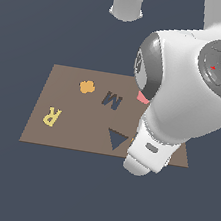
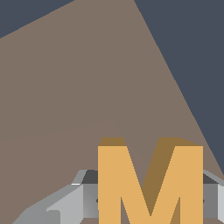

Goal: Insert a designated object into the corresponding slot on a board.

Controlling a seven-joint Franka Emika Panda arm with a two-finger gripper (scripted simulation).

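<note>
Your tool (image 2: 151, 199) pinches the orange M (image 2: 150, 179), apparently above the board (image 1: 70, 121); the M-shaped slot (image 1: 112, 100) lies at twelve o'clock from the triangular recess (image 1: 116, 139).

Orange block (image 2: 148, 183): shaped as the letter M, between the gripper (image 2: 148, 197) fingers;
Yellow piece (image 1: 51, 116): letter R;
Slot (image 1: 112, 100): M-shaped

Arm (image 1: 186, 94) bent low; jaws closed

Yellow letter R (image 1: 51, 116), small orange lobed blob (image 1: 87, 86), dark triangular recess (image 1: 116, 139), pink patch (image 1: 142, 98)
</note>
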